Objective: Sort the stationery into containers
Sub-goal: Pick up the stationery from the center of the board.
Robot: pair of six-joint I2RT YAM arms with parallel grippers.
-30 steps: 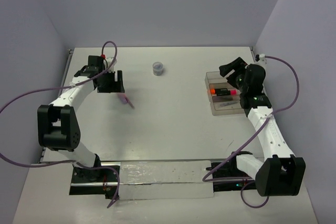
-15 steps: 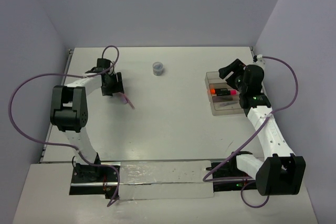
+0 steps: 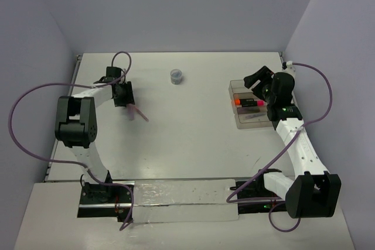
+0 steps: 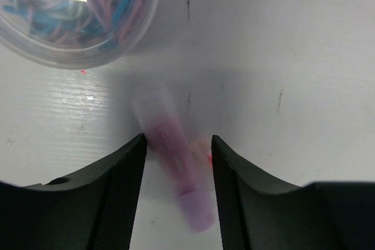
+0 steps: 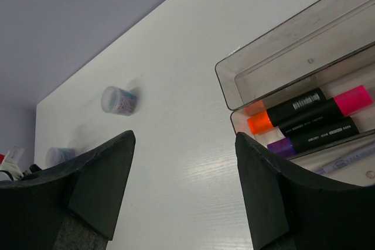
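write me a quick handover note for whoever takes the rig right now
Left gripper: low over the pink pen, open jaws either side of it, grip not clear.
Right gripper: open, empty, beside the tray.
Done: three markers lie in the tray.
Left on the table: the pink pen, one jar next to it, another jar further back.

White-shelled arms [image 3: 300, 147] with black joints, black right gripper [image 5: 184, 141] (purple cables [image 3: 331, 93] attached).

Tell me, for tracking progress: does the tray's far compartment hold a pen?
No, the tray has a bare far compartment; three markers lie in the middle one.
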